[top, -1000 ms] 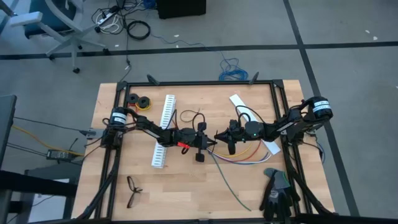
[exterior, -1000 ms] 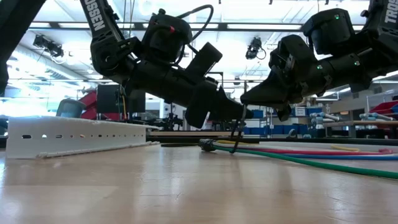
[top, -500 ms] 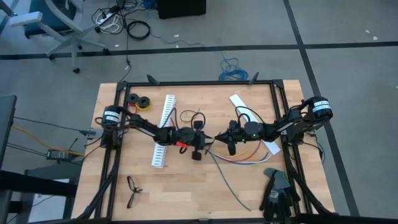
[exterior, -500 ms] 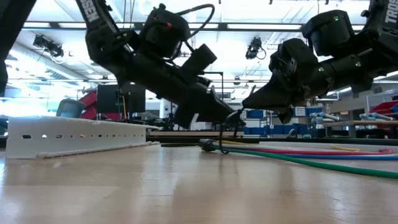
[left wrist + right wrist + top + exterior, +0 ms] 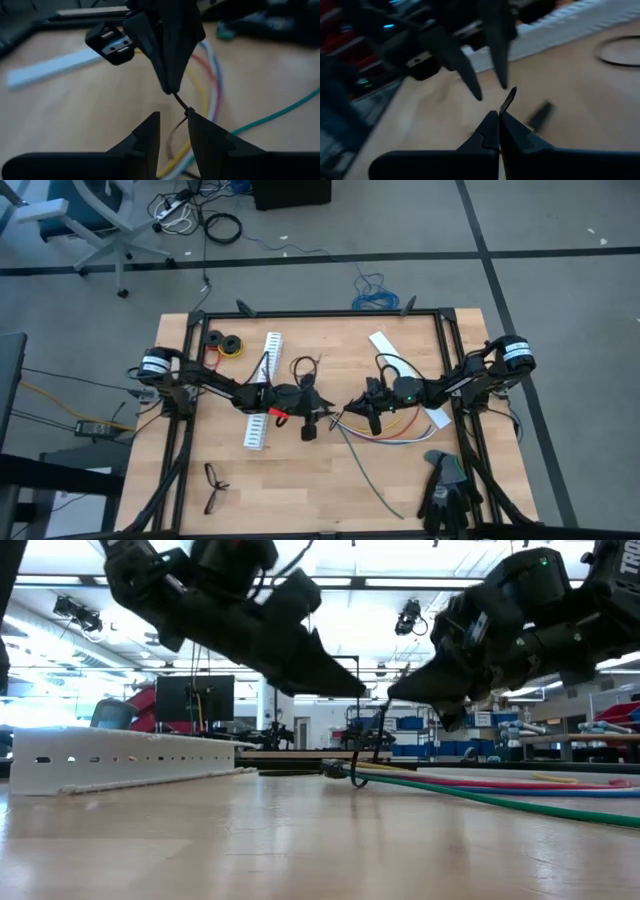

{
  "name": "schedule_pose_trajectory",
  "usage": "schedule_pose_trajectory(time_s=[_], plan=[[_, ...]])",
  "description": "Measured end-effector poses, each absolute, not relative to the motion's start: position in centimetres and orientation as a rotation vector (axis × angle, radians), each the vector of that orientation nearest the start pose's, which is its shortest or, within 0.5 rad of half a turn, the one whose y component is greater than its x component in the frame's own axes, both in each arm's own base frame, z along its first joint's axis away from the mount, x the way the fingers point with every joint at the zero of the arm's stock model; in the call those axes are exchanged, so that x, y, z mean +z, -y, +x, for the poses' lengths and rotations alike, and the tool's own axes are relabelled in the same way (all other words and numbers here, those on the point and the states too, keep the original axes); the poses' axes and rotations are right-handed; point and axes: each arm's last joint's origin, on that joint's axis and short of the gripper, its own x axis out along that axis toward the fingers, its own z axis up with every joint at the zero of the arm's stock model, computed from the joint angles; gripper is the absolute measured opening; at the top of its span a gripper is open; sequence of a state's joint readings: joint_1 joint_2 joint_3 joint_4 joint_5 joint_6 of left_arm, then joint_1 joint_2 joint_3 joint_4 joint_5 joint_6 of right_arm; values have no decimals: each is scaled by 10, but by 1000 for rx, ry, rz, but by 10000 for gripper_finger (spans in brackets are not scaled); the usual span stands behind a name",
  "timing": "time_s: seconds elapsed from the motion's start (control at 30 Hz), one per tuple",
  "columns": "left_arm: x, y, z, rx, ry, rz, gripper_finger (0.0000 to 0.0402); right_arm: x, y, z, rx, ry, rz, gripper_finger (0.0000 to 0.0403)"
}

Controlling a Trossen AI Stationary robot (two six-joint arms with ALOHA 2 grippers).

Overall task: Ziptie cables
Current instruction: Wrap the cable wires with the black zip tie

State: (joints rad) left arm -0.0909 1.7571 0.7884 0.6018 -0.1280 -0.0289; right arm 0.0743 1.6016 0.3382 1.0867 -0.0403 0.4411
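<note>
The cables (image 5: 395, 432) lie in a curved bundle of yellow, red, blue and white wires on the table, right of centre, and their near ends (image 5: 335, 772) rest on the wood. A thin black ziptie (image 5: 370, 740) rises from those ends to my right gripper (image 5: 347, 407), which is shut on it. My left gripper (image 5: 325, 413) hovers just left of it, open, fingers (image 5: 150, 130) apart and short of the ziptie (image 5: 181, 104). Whether the ziptie loops round the bundle I cannot tell. My right gripper pinches the ziptie's upper part between its two shut fingertips, and a short free end (image 5: 509, 96) sticks out past them. The fingers come nearly level from the table's right side. The ziptie hangs down from them to the cable ends on the table.
A white slotted strip (image 5: 264, 390) lies left of centre, with tape rolls (image 5: 225, 343) at the far left. Black eyeglasses (image 5: 213, 485) lie near the front left and dark gloves (image 5: 443, 485) at the front right. A green wire (image 5: 368, 475) trails toward the near edge.
My left gripper has opened and let go of the ziptie, then drawn back toward the table's left edge and upward, rolling as it went. My right gripper has stayed in place, shut on the ziptie.
</note>
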Motion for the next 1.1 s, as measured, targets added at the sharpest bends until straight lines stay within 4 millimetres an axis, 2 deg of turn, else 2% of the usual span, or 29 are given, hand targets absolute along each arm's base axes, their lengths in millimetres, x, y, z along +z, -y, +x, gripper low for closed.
schedule_pose_trajectory(time_s=[0.1, 0.27, 0.5, 0.7, 1.1], plan=[[164, 32, 345, 18, -354, -74, 111, 141, -24, 262, 131, -212, 422, 0], [162, 43, 344, 10, -364, -194, 111, 137, -26, 270, 125, -320, 396, 0], [159, 56, 342, -15, -383, -238, 110, 141, -30, 271, 123, -285, 375, 0], [159, 58, 342, -16, -377, -242, 110, 142, -30, 271, 120, -275, 375, 0], [138, 58, 354, 0, -307, -279, 110, 141, -29, 271, 103, -274, 373, 0]])
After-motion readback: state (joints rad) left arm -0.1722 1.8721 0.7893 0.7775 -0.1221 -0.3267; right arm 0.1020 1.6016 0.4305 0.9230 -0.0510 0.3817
